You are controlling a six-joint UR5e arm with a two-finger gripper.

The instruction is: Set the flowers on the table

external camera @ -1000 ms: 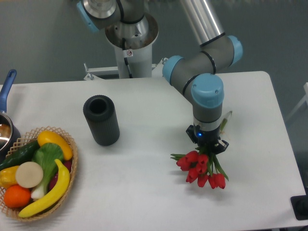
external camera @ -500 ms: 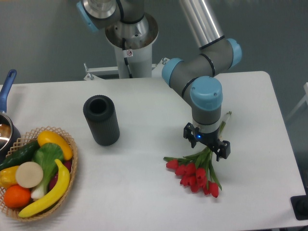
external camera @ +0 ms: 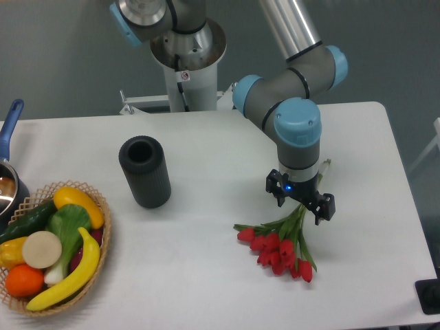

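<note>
The flowers point(external camera: 275, 246), a small bunch of red tulips with green stems, lie flat on the white table point(external camera: 206, 275) at the right of centre, heads toward the front. Their stems run up and right under my gripper point(external camera: 301, 201). The gripper is open, its two fingers spread on either side of the stems and a little above them, holding nothing.
A black cylinder point(external camera: 144, 172) stands upright left of centre. A wicker basket point(external camera: 103, 227) of fruit and vegetables sits at the front left edge. A pot with a blue handle point(external camera: 10, 124) is at the far left. The robot base point(external camera: 185, 62) stands behind the table.
The gripper opened and let go of the flowers, which dropped flat onto the table. The gripper has since risen slightly and shifted a little to the right.
</note>
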